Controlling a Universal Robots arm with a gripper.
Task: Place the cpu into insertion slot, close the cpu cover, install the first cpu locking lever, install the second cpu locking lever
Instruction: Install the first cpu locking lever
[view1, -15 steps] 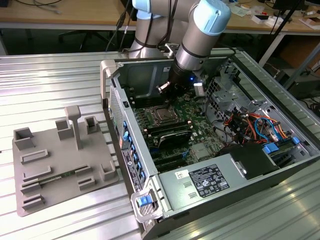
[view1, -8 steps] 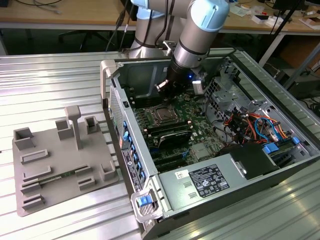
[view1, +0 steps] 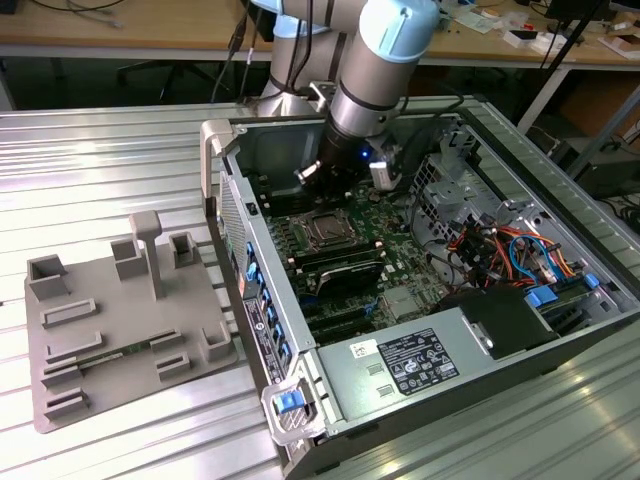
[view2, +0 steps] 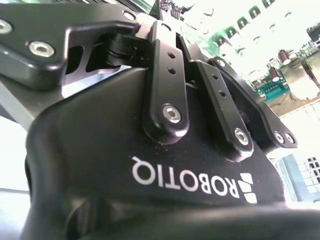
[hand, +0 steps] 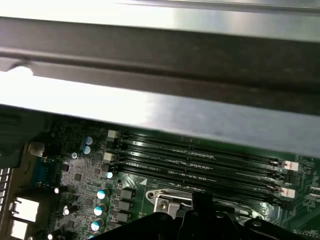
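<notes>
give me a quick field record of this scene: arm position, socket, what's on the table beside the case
arm: gripper hangs inside the open computer case, just above the motherboard
insertion slot: on the board, right below the gripper
memory slots: long black slots beside the socket
beside case: grey fixture tray on the metal table, at the exterior view's left

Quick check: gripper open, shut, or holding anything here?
Gripper: shut, holding nothing; it hangs above the insertion slot inside the case.
</notes>
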